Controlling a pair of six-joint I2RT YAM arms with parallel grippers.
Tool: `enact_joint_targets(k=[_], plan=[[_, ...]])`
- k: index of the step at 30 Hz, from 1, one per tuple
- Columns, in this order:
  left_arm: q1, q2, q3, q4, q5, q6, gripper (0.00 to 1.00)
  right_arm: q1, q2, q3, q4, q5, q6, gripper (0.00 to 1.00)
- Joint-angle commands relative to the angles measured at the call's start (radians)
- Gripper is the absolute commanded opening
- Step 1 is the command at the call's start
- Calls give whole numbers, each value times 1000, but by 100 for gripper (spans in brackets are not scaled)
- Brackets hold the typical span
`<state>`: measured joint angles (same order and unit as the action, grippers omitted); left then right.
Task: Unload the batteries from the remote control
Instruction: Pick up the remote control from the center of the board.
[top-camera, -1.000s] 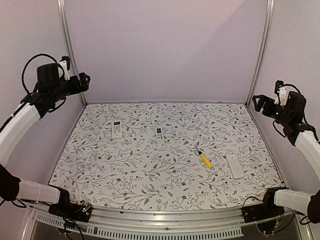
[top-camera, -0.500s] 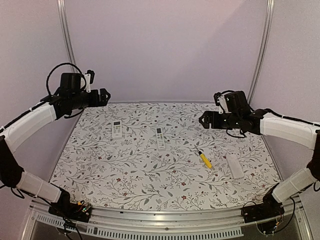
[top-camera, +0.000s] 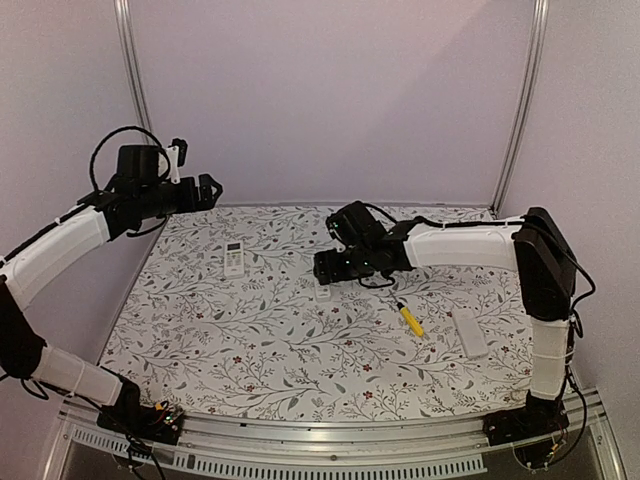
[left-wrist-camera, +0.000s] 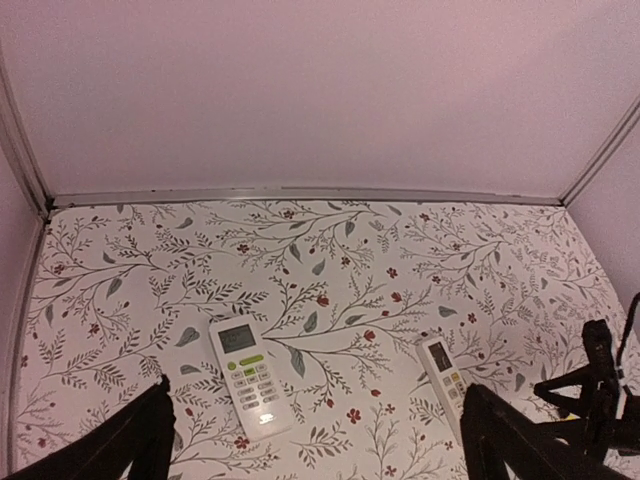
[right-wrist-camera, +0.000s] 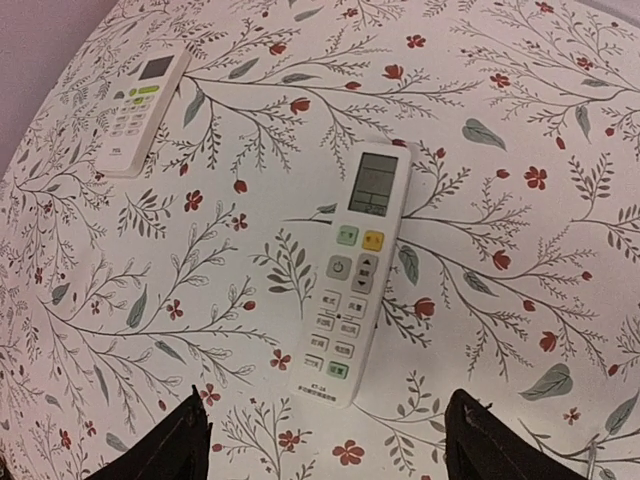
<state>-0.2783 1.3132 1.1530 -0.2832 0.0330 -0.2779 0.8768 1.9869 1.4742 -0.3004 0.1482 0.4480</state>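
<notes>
Two face-up remotes (right-wrist-camera: 358, 270), one yellow tool (top-camera: 410, 319)

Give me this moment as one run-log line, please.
stage: pre-grasp | right arm: jaws open above face-up middle remote | left arm: raised, jaws open | yellow tool: untouched

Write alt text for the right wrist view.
A white remote lies face up, screen and buttons showing, on a floral tablecloth, just ahead of the right pincer, whose dark jaws stand wide apart at the bottom edge. A second white remote lies at upper left.
</notes>
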Motion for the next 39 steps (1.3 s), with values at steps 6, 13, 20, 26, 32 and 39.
enact_joint_targets(k=[6, 13, 20, 26, 32, 39], plan=[[6, -21, 9, -18, 9, -4, 100, 61, 232, 198, -104, 40, 34, 75], [5, -37, 3, -9, 13, -3, 100, 73, 329, 285, -179, 133, 69, 69], [6, -39, 4, -11, 23, -3, 100, 74, 355, 295, -197, 197, 99, 63], [6, -46, 5, -13, 20, -1, 100, 78, 388, 332, -209, 204, 99, 55], [7, -52, 5, -14, 19, 0, 100, 85, 406, 351, -220, 213, 92, 45], [6, -52, 4, -13, 12, 3, 100, 86, 401, 344, -212, 211, 100, 26]])
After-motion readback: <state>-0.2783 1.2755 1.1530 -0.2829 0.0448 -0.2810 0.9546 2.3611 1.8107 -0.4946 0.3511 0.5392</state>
